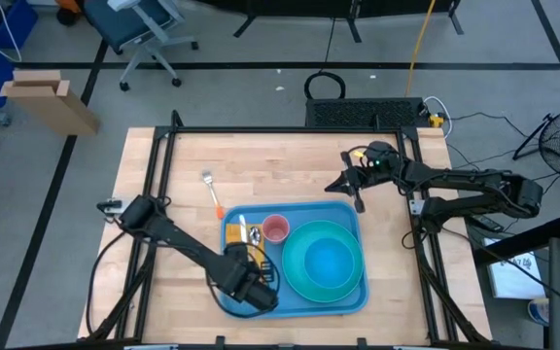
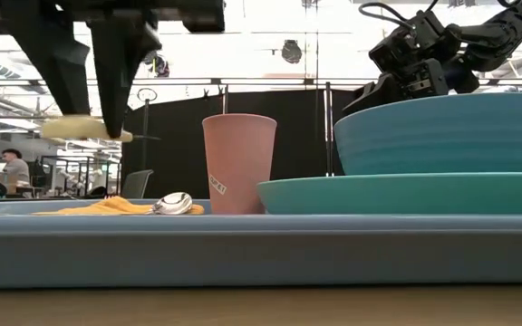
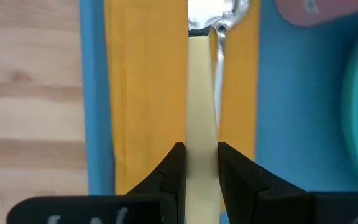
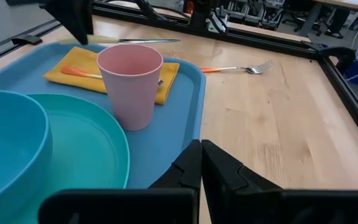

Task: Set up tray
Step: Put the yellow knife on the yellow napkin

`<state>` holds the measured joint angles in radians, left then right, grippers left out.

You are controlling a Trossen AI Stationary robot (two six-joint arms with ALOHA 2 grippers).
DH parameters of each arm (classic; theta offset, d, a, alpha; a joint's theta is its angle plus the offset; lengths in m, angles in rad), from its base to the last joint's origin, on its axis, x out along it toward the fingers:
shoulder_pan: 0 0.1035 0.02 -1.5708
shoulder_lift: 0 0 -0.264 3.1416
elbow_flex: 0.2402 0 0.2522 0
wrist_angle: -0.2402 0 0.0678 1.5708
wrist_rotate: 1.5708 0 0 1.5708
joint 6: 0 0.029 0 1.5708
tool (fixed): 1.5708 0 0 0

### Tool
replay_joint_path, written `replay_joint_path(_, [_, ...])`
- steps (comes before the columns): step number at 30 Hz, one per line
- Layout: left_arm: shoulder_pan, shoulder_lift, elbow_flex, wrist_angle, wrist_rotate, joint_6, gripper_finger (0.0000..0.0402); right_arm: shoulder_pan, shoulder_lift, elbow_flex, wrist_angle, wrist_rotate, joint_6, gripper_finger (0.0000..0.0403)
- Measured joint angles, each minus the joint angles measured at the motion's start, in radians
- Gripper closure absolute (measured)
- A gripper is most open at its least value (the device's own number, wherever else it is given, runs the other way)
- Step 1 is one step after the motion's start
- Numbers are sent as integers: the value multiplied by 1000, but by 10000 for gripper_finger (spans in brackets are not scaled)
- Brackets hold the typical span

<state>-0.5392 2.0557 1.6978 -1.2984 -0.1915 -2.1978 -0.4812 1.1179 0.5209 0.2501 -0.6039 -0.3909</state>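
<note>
The tray (image 1: 295, 303) is a large smooth blue plastic rectangle with rounded corners and a raised rim; it lies in the lower centre of the high view on the pale wooden table (image 1: 163, 175), long axis left to right; it carries a yellow napkin (image 3: 145, 93), a pink cup (image 1: 276, 229), a round teal plate (image 1: 304, 282) and a bowl (image 1: 331, 261); the left gripper (image 3: 201, 163) has its jaws clamped on a cream utensil handle (image 3: 202, 93) above the napkin; the right gripper (image 4: 202, 163), jaws fully closed and empty, waits off the tray's upper right corner.
</note>
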Motion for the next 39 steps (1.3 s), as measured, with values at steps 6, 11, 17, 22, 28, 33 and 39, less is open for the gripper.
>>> replay_joint_path(6, [23,2,0,14,5,113,331,-11,0,0,0,0,10,402])
replay_joint_path(11, [29,2,0,0,5,184,331,-10,0,0,0,0,11,402])
replay_joint_path(17, [27,1,-41,12,26,140,331,-10,0,0,3,0,12,402])
replay_joint_path(22, [24,1,-123,109,66,131,331,-10,0,0,3,0,12,402])
replay_joint_path(28, [29,2,-151,175,86,133,331,-10,0,0,7,0,12,403])
replay_joint_path(33, [31,2,-151,173,87,127,331,-10,0,0,14,0,12,403])
replay_joint_path(39, [41,2,-151,166,93,127,331,-10,0,0,15,0,12,403])
